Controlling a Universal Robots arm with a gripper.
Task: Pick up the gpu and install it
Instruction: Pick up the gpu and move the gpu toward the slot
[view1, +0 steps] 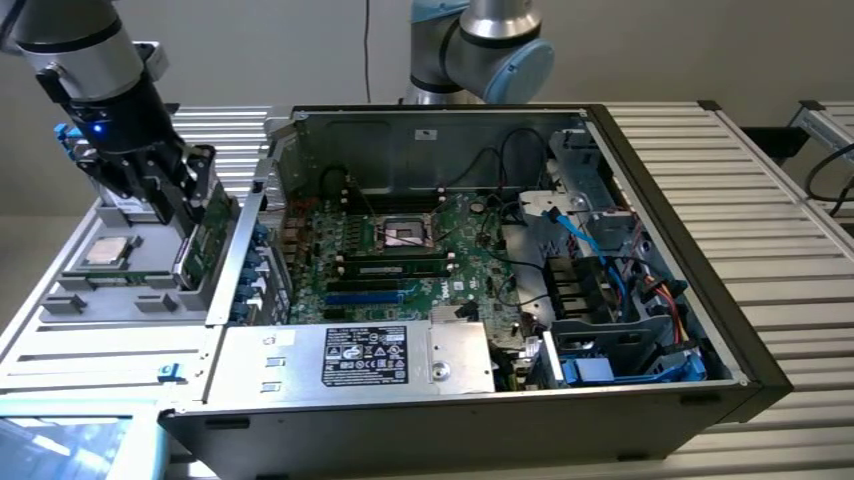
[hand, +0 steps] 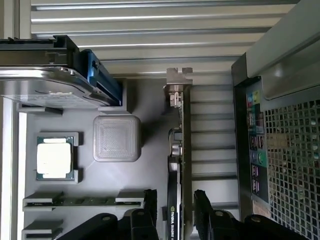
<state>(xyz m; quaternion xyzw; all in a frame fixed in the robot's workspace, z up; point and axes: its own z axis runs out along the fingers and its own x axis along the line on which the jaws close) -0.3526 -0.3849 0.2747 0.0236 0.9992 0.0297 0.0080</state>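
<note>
Slatted metal surface, pale wall behind | gpu stood on edge in grey tray, long axis alongside computer case | claw was open, straddling it.

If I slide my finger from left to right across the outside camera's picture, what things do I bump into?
Processor chip → gpu standing in the grey tray → motherboard → blue cable → computer case's black side edge.

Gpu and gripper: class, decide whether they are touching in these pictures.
Apart. In the wrist view the open gripper straddles the gpu, and a gap shows between the card and each finger.
</note>
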